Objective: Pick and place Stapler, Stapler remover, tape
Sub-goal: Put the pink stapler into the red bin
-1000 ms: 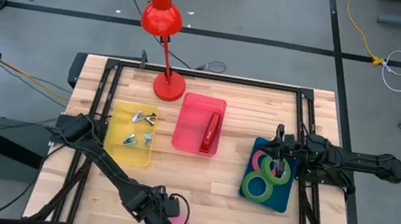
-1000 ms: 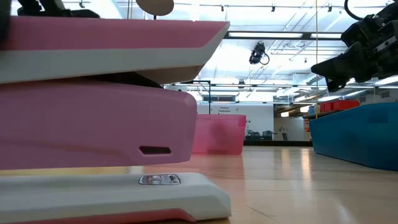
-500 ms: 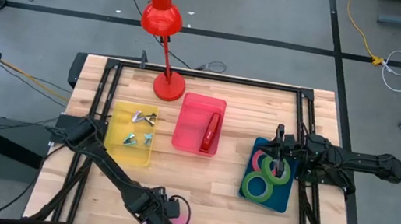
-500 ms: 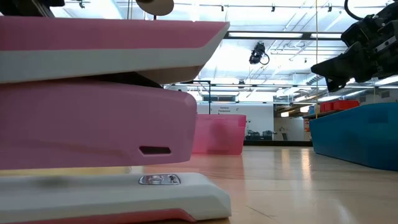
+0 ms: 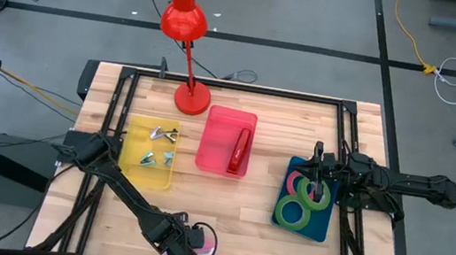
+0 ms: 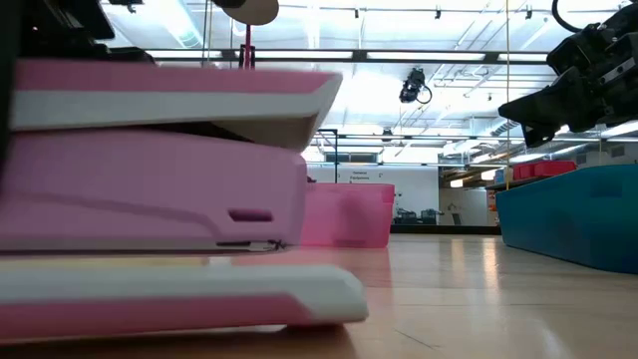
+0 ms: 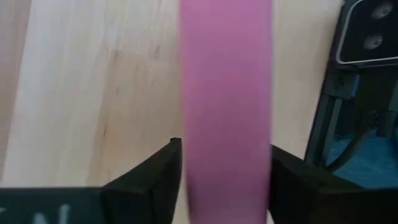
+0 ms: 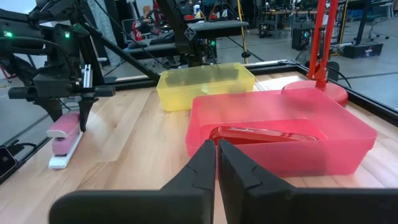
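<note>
A pink stapler (image 5: 205,242) with a white base rests on the table near the front edge; it fills the low view (image 6: 159,199). My left gripper (image 5: 191,248) stands over it, closing on it. A red stapler (image 5: 240,150) lies in the red bin (image 5: 213,134). Several staple removers (image 5: 158,146) lie in the yellow bin (image 5: 129,165). Two green tape rolls (image 5: 292,213) and a pinkish one (image 5: 296,184) lie in the blue bin (image 5: 321,232). My right gripper (image 5: 318,154) waits shut at the blue bin's far edge. My left gripper is closing on the pink stapler's two long sides (image 7: 186,155) with its two fingers (image 7: 158,180). The fingers come steeply from above, one on each side, along the stapler's height. The stapler lies level with its base (image 6: 179,299) on the table.
A red desk lamp (image 5: 187,50) stands at the far edge behind the red bin. A black frame (image 5: 234,85) runs around the tabletop. Bare wood lies between the bins and the front edge.
My left gripper is closing on the pink stapler's sides. The stapler has shifted a little on the table, as the low view shows. My right arm has kept still.
</note>
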